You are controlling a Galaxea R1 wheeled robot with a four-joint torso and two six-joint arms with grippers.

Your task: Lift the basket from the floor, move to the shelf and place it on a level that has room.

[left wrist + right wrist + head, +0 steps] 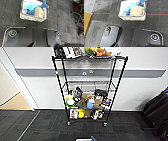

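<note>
Below, basket (32,18) on floor (11,8), blue toys and cardboard box (39,12) inside.

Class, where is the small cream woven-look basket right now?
The small cream woven-look basket sits on the dark charcoal carpet floor, straddling a thin red floor line. In the head view, its rim peeks at bottom centre, before the black wire rack.

Stood on the floor (12,15), apart from both wrist plates: the basket (32,18), resting flat ahead of the left arm and likewise ahead of the right. Held inside the basket: a cardboard box (39,12) beside a soft toy (44,5), the toy poking over the rim. Farther ahead, against the wall (37,84): the shelf (88,87), crowded on its top and lower tiers, with the level (90,82) second from top nearly bare.
</note>
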